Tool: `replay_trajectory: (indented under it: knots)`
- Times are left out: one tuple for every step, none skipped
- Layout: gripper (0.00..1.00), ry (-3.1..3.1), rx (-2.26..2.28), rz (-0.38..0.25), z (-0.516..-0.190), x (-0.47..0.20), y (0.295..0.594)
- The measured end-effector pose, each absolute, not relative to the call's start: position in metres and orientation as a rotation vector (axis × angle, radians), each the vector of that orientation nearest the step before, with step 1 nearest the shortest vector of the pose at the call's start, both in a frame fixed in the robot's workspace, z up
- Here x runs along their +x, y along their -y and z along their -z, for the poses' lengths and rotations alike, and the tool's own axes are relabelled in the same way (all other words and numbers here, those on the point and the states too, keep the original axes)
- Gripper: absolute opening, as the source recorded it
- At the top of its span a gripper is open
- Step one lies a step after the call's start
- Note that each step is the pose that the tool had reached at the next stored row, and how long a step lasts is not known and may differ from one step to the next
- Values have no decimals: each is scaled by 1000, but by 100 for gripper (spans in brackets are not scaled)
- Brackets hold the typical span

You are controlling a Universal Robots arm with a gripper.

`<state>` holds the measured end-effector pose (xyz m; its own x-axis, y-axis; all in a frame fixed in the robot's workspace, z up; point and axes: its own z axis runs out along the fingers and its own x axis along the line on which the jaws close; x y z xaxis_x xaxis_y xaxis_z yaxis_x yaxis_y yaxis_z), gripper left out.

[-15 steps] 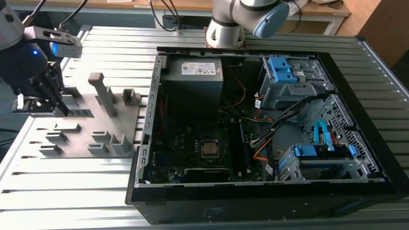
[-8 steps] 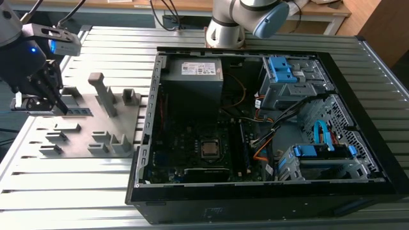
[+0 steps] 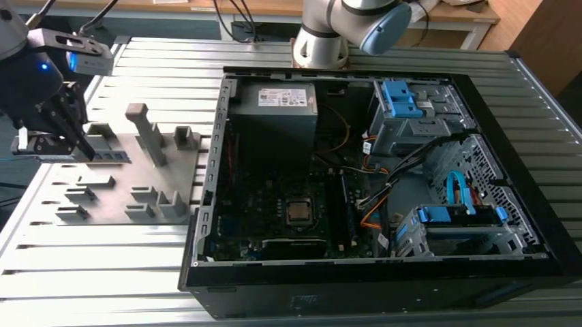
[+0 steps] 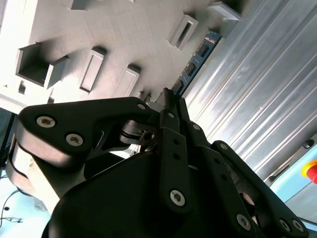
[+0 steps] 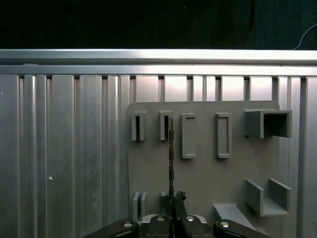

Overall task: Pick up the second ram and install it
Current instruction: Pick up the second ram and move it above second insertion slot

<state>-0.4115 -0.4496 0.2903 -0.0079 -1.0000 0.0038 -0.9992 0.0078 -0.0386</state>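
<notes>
Grey plastic rack (image 3: 114, 194) lies directly beneath my gripper (image 5: 172, 199), which is pinched tight near the middle of the memory stick (image 5: 171, 144). I see the stick edge-on, reaching straight out past the gripper's tip over the rack's slots. Well off to one side of the gripper, the open computer case (image 3: 364, 296) sits on the ribbed metal table (image 3: 91, 272).

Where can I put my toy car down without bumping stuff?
Bare table lies below and above the grey plate in the exterior view. Crowded: the plate's blocks, where the gripper pinches the memory stick, and inside the computer case.
</notes>
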Motion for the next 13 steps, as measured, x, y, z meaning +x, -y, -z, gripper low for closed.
replay_trajectory:
  knots:
    - [14,-2213,-2195,47,-291,-412,450]
    - [14,-2213,-2195,47,-292,-412,450]
    - [14,-2213,-2195,47,-292,-412,450]
    - [14,-2213,-2195,47,-293,-412,450]
    - [14,-2213,-2195,47,-294,-412,450]
    - [14,-2213,-2195,47,-295,-412,450]
    - [14,-2213,-2195,47,-295,-412,450]
    - [14,-2213,-2195,47,-296,-412,450]
    - [14,-2212,-2195,47,-297,-412,450]
    - [14,-2212,-2195,47,-297,-412,450]
    - [14,-2213,-2195,47,-298,-412,450]
    - [14,-2213,-2195,47,-298,-412,450]
    - [14,-2213,-2195,47,-299,-412,450]
